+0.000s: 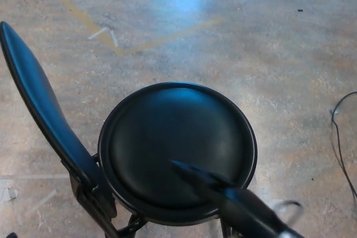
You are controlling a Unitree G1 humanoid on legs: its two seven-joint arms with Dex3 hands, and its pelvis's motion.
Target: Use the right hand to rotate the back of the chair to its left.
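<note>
while the chair (177, 151) stands on the mottled floor (268, 48) in the middle of the head view, its round black seat (167, 143) fills the lower centre and its backrest (39, 104) rises as a long narrow blade along the picture's left edge, joined to the seat by a bracket (92, 190) at the lower left. the right hand (223, 190) enters from the lower right and lies over the near right part of the seat, blurred; it tapers to a dark tip pointing toward the seat's middle, and whether the fingers are spread or pressed together cannot be told, though nothing appears to be held. the hand is well apart from the backrest and touches no part of it. the left hand is not in view. a thin black cable (337, 137) runs along the floor at the right edge, and yellow tape lines (128, 45) cross the floor beyond the chair. judged from this arrangement, the backrest already sits at the robot's left, so the turning step looks complete or nearly so, and the step in hand appears to be the release. the next move would call for drawing the right arm clear of the seat without brushing its rim, since any contact could swing the seat round again.
</note>
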